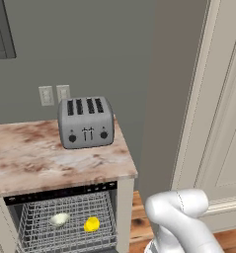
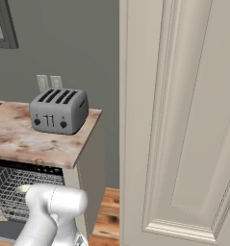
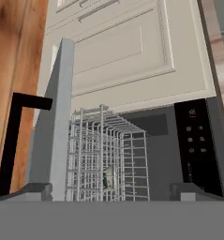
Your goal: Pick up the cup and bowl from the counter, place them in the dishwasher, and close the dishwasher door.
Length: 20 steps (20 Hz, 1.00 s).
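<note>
Left base view: we are finding the bowl [image 1: 59,219] and cup [image 1: 92,224] lying in the dishwasher [image 1: 65,220] rack below the toaster [image 1: 85,121]; the counter [image 1: 50,158] is carrying nothing else.

Hand view: claw [image 3: 111,191] standing apart, empty; we are judging a push on the door [image 3: 55,126] near its handle [image 3: 15,136] best.

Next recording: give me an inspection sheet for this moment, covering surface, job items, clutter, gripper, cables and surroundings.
Surface: counter, marbled pink-brown slab.
Job's things: bowl and cup lie side by side, apart, in the wire rack of the dishwasher; dishwasher door not closed, its dark bar handle on the outer face.
Clutter: silver four-slot toaster on the counter.
Grippers: gripper open, holding nothing, facing the rack.
Cables: nothing seen.
Surroundings: grey wall with two outlets, cream panelled door, wooden floor.
</note>
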### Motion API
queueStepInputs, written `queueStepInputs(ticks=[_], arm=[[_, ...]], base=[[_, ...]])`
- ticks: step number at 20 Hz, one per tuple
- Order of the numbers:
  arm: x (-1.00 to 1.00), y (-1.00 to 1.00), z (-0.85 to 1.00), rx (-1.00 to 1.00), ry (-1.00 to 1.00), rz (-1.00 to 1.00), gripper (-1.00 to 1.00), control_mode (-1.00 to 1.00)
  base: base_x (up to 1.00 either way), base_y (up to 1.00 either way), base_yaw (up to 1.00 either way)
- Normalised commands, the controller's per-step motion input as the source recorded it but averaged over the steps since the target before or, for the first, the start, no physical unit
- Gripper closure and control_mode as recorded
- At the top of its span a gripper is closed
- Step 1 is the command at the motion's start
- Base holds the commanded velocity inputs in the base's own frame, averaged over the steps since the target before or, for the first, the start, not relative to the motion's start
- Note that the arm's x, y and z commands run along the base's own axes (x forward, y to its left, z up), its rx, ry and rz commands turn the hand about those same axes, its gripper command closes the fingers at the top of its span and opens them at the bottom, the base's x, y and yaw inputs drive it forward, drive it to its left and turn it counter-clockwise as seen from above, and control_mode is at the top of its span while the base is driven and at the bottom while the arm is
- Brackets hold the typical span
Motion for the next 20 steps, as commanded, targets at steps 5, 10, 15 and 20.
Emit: queueStepInputs(ticks=[5, 10, 15, 20], arm=[[-0.14, -0.01, -0.40, 0.00, -0.10, 0.00, -1.00, -1.00], [0.00, -0.03, -0.37, 0.00, -0.08, -0.01, -1.00, -1.00], [0.00, 0.00, -0.47, 0.00, -0.05, -0.01, -1.00, -1.00], [0.01, 0.00, -0.47, 0.00, -0.02, -0.02, -1.00, -1.00]], base=[[0.00, 0.00, 0.00], [0.00, 0.00, 0.00], [0.00, 0.00, 0.00], [0.00, 0.00, 0.00]])
